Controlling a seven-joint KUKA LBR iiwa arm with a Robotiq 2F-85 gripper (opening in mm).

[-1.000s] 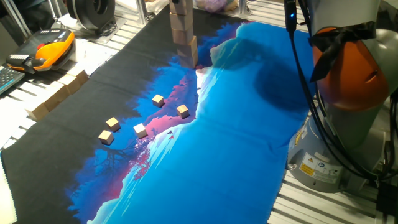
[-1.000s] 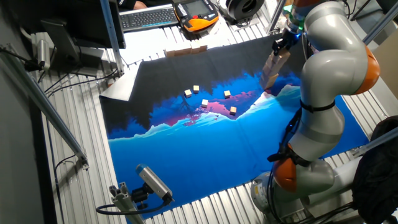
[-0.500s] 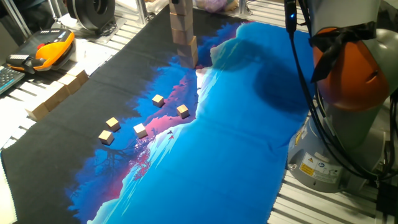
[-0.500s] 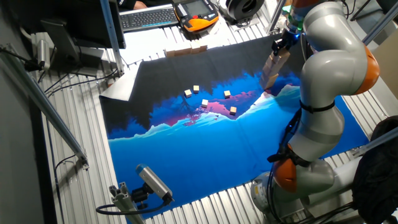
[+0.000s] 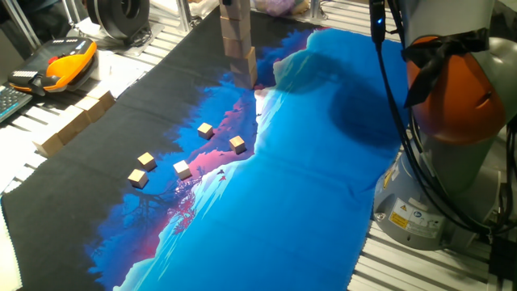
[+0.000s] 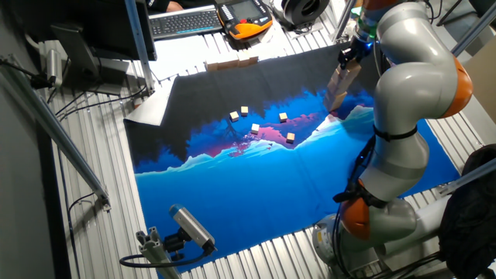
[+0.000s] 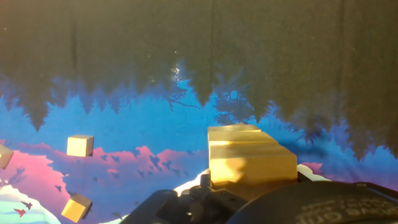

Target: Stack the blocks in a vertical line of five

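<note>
The blocks (image 5: 240,56) stand as one tall stack at the back of the mat, and its top runs out of this fixed view. In the other fixed view the stack (image 6: 339,87) rises from the black-blue edge of the mat, with my gripper (image 6: 349,56) right at its top block. The hand view looks down onto the stack (image 7: 249,158), whose tan tops sit slightly offset from each other. My fingers hold the top block.
Several tiny tan cubes (image 5: 205,129) (image 6: 255,128) (image 7: 80,145) lie scattered on the mat left of the stack. A row of short wooden blocks lies at the mat's edge near an orange pendant (image 5: 69,65). The arm's base (image 5: 452,121) stands to the right.
</note>
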